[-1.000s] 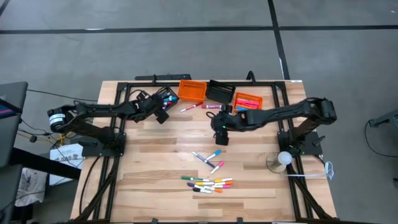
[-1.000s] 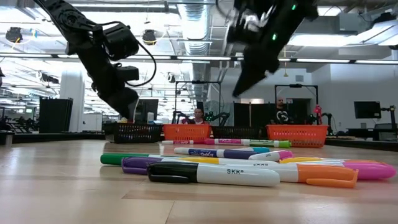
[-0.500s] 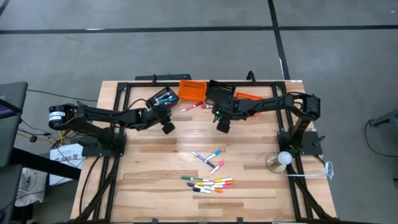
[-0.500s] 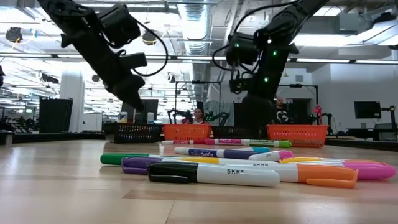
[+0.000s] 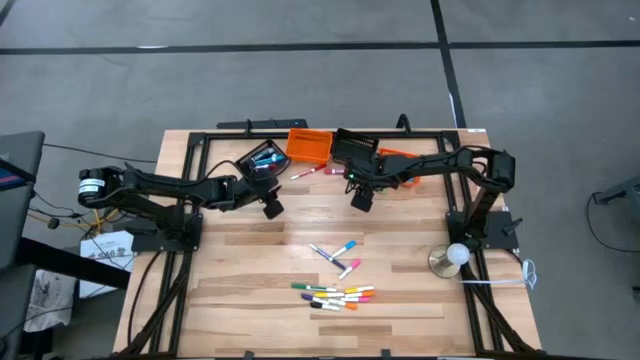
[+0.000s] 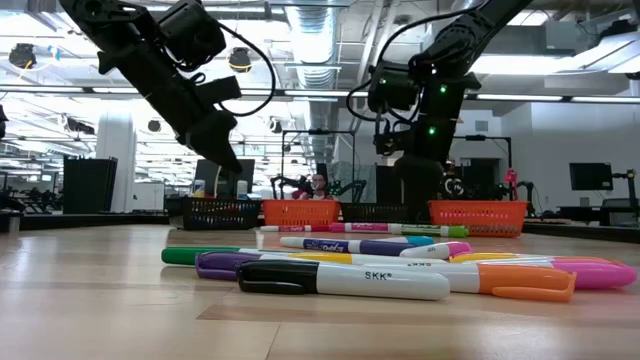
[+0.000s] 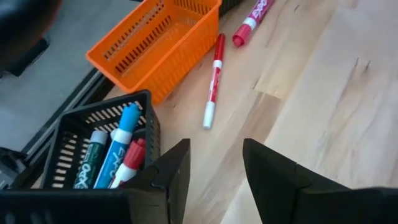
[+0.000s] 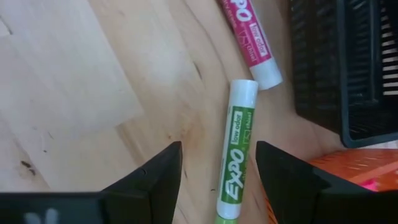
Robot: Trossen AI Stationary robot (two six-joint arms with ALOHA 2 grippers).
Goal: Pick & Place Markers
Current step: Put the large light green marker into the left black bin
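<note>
Right gripper open over green marker

Both arms are matte black, built of slim tubular links with chunky joint housings; black cables loop off the left arm, small green lights glow on the right arm, and each gripper ends in two flat dark fingers
</note>
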